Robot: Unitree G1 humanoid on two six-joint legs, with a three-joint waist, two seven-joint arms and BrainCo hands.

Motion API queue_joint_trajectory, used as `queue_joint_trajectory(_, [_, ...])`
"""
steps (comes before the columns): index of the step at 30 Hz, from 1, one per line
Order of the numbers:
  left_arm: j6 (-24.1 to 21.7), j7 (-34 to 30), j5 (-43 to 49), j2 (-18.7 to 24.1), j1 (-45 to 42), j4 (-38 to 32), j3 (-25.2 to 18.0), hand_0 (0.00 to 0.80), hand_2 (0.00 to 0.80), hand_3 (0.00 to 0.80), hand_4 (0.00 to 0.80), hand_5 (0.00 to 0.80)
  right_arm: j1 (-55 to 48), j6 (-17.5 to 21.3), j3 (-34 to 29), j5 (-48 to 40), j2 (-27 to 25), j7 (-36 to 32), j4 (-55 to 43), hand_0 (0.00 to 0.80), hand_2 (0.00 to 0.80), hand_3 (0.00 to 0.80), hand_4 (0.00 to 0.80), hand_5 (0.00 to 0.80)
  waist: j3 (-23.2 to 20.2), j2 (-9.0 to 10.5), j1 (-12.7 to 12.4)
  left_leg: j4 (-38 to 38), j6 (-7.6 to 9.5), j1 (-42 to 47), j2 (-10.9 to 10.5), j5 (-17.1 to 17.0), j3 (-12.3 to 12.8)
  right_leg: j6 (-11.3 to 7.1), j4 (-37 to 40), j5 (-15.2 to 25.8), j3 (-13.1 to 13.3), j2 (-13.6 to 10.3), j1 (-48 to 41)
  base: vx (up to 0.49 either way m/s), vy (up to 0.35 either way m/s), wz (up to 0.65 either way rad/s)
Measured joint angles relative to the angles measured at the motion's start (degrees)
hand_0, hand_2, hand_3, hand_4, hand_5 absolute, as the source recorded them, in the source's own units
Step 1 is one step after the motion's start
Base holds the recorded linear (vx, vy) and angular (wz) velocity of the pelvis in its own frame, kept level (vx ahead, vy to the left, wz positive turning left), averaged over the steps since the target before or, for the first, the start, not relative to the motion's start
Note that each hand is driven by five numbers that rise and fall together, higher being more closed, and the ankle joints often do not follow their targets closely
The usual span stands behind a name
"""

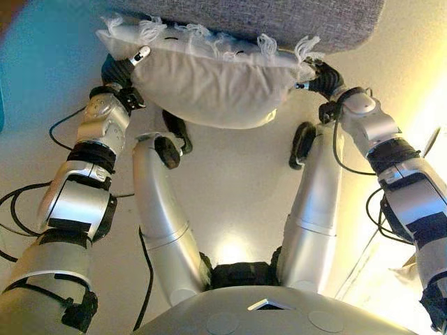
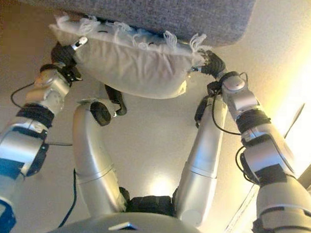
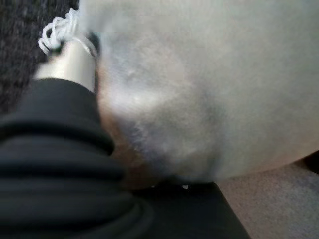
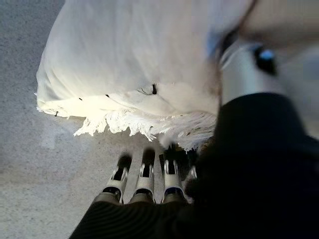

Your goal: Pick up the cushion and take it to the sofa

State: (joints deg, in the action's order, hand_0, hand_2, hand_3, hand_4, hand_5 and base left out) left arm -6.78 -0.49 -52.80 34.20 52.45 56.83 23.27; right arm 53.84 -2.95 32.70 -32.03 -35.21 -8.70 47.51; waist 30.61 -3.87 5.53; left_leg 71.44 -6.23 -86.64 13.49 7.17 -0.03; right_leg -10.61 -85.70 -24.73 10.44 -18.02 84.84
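Cushion [image 1: 209,84] between both hands [image 1: 129,66] [image 1: 318,77], against sofa [image 1: 279,21].

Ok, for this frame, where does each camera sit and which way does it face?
Left eye: on the head, looking down at the cushion held between left hand and right hand at the sofa edge.
Right eye: same scene, slightly offset; both arms show.
Left wrist: along the left hand, close against the cushion; its dark cover shows.
Right wrist: along the right hand, fingers under the cushion's fringe.
All four share the cushion.
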Motion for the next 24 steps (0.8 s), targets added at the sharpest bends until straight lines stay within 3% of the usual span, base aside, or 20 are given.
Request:
queue_joint_trajectory(6, [0.27,-0.64,0.03,-0.03,-0.06,0.0,1.16,0.8,0.8,0.8,0.8,0.8,0.64,-0.05,1.9,2.09,0.0,-1.31,-1.03,0.8,0.8,0.8,0.8,0.8,0.04,-0.2,-0.05,0.09,0.08,-0.01,0.25,0.07,0.09,0.0,0.0,0.0,0.01,0.14,0.01,0.0,0.0,0.0])
queue_joint_trajectory(15, [-0.14,-1.19,-0.48,-0.62,-0.45,0.0,1.52,0.8,0.8,0.8,0.8,0.8,0.89,-0.8,2.06,2.11,0.17,2.24,-1.17,0.8,0.8,0.8,0.8,0.8,0.05,-0.26,-0.17,-0.48,0.17,0.92,0.29,-0.03,0.26,0.0,0.1,0.0,-0.01,0.17,-0.61,-0.015,-0.022,0.0])
queue_joint_trajectory(18, [-2.2,-1.15,-1.0,-1.57,-1.69,-0.2,1.17,0.8,0.8,0.8,0.8,0.8,0.24,-0.66,1.74,1.91,0.52,4.09,-1.43,0.8,0.8,0.8,0.8,0.8,0.05,-0.26,-0.22,-2.62,0.09,2.52,0.32,-0.41,0.82,0.02,1.51,0.02,-0.27,0.16,-1.78,-0.03,-0.047,0.04])
queue_joint_trajectory(21, [-4.39,-1.13,-0.92,-2.68,-4.05,-1.73,0.34,0.8,0.8,0.8,0.8,0.8,-1.86,-0.1,1.56,1.27,0.77,5.89,-2.92,0.8,0.8,0.8,0.8,0.8,0.05,-0.28,-0.29,-5.78,0.01,4.9,0.35,-1.23,1.36,0.07,4.03,0.17,-1.35,0.11,-4.26,-0.019,-0.044,0.07])
queue_joint_trajectory(24, [-8.79,1.01,1.31,-4.69,-9.95,-6.34,0.0,0.8,0.8,0.8,0.8,0.8,-9.72,1.3,-0.97,0.82,1.47,9.76,-8.83,0.8,0.8,0.8,0.8,0.8,0.03,-0.25,-0.32,-12.44,-0.83,11.88,0.39,-2.36,1.65,0.01,10.73,0.89,-4.55,-0.1,-12.14,-0.003,-0.008,0.01])
